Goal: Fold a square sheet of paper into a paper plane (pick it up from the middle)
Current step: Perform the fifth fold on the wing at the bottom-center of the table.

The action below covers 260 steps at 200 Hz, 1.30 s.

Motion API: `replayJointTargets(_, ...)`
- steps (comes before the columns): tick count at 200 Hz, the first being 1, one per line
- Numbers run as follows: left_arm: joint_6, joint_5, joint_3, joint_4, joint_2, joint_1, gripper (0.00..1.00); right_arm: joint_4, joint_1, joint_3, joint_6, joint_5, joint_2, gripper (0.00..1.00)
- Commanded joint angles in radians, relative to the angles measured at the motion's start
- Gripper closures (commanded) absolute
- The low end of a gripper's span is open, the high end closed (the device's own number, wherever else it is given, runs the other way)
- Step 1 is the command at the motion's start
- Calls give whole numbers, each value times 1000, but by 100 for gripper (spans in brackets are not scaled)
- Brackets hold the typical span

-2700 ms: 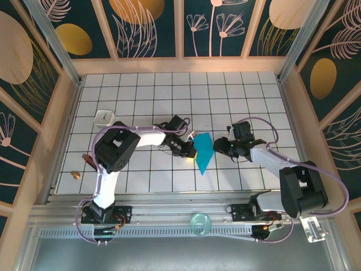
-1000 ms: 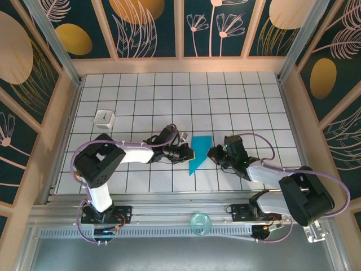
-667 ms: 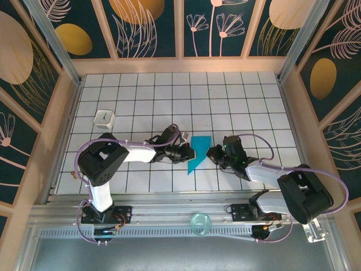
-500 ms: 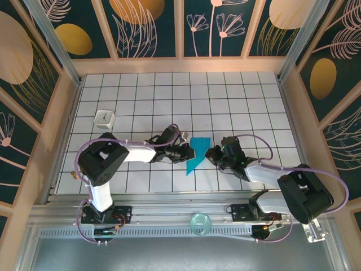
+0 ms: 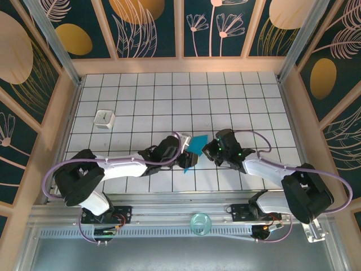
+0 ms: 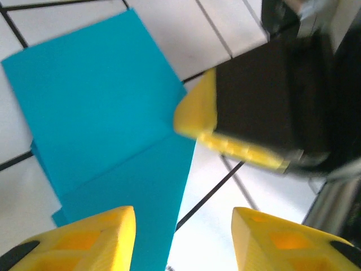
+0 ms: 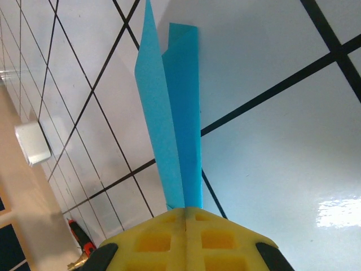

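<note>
The teal sheet of paper (image 5: pixel 196 144) is folded into a slim layered shape and stands tilted above the white grid table (image 5: pixel 237 101) near its middle. My right gripper (image 5: pixel 210 149) is shut on its right end; in the right wrist view the paper (image 7: pixel 177 130) rises edge-on from the closed yellow fingers of the gripper (image 7: pixel 186 217). My left gripper (image 5: pixel 185 157) sits just left of the paper, low over the table. In the left wrist view it (image 6: pixel 183 237) is open, the folded paper (image 6: pixel 101 113) lies ahead by its left finger, and a right gripper finger (image 6: pixel 254 107) is close in front.
A small white cube (image 5: pixel 104 118) stands at the table's left side, and the right wrist view shows it too (image 7: pixel 34 144). A small orange object (image 7: pixel 82 240) lies near the left edge. A glass ring (image 5: pixel 198 223) sits on the front rail. Wooden walls enclose the table.
My left gripper has opened and let go of the paper, and it has risen. My right gripper has shifted left, raising the paper off the table.
</note>
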Motion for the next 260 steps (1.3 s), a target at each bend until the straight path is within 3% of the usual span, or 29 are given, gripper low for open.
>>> replayJointTargets(1, 164, -175, -43, 45, -23, -44, 46, -79, 6, 46, 57, 7, 1, 100)
replayJointTargets(41, 284, -316, 6, 13, 40, -118, 42, -66, 3, 51, 84, -35, 30, 100)
replayJointTargets(81, 319, -397, 57, -17, 119, -132, 45, -38, 3, 39, 95, -49, 44, 100)
replayJointTargets(260, 299, -360, 86, 29, 190, -133, 77, -5, 15, 25, 103, -49, 67, 100)
